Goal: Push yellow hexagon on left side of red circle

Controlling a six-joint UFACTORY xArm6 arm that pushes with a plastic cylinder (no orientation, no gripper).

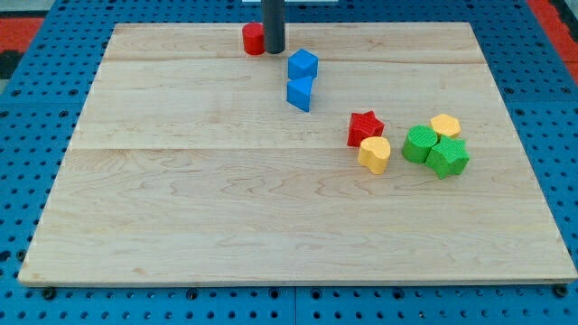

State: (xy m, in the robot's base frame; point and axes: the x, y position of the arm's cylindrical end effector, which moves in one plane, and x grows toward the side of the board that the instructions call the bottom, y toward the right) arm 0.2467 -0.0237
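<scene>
The red circle (253, 39) sits near the board's top edge, a little left of centre. My tip (274, 51) stands right beside it, on its right side, touching or nearly touching. The yellow hexagon (445, 125) lies far off at the view's right, pressed against the top of two green blocks (419, 143) (448, 156). The rod hides part of the red circle's right edge.
Two blue blocks (302, 64) (300, 92) lie just right of and below my tip. A red star (365, 127) and a yellow heart-like block (375, 154) lie together right of centre. The wooden board (181, 208) rests on a blue pegboard.
</scene>
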